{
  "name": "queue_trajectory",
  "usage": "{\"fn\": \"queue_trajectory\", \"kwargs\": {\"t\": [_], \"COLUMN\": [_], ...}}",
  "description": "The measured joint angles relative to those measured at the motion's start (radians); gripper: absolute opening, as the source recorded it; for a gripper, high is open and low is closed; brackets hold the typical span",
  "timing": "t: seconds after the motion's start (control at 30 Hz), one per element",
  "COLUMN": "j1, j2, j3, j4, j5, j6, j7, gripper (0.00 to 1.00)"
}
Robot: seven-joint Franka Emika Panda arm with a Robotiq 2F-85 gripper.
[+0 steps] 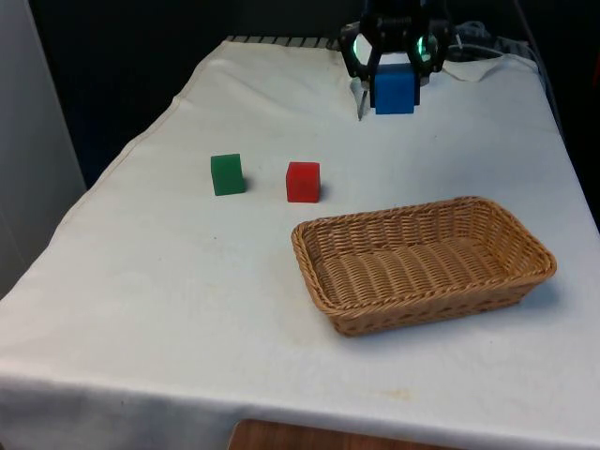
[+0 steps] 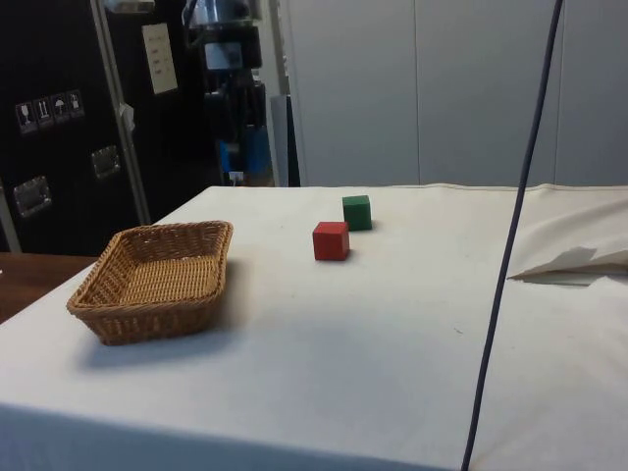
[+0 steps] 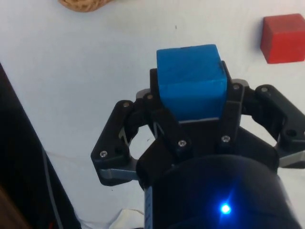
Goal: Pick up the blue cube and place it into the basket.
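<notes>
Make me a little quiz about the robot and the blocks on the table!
1. True or false: the gripper holds the blue cube above the table.
2. Which block sits closer to the basket: A) the green cube, B) the red cube?
3. Fill in: the basket has ____ inside it.

Key:
1. True; it is clamped between the fingers, off the cloth.
2. B.
3. Nothing.

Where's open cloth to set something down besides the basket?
Bare cloth runs along the near edge in front of the basket, and across the front view's left, beyond the green cube. Only a narrow gap separates the red cube from the basket. The claw holds the blue cube at the far end.
</notes>
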Motion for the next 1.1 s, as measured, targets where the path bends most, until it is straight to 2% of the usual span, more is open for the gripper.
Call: {"fn": "queue_trajectory", "kwargs": {"t": [0.5,0.97,1.1], "j1": [0.002,0.013,0.017], "j2": [0.135,0.287,0.347], "j3": [0.005,0.016,0.016], "j4": [0.184,0.372,0.44], "j5": [0.0,-0.003,-0.012], "j6": [-0.05,-0.07,-0.072], "j7": [-0.011,0.005,0.013], "gripper": [0.0,0.0,0.0]}}
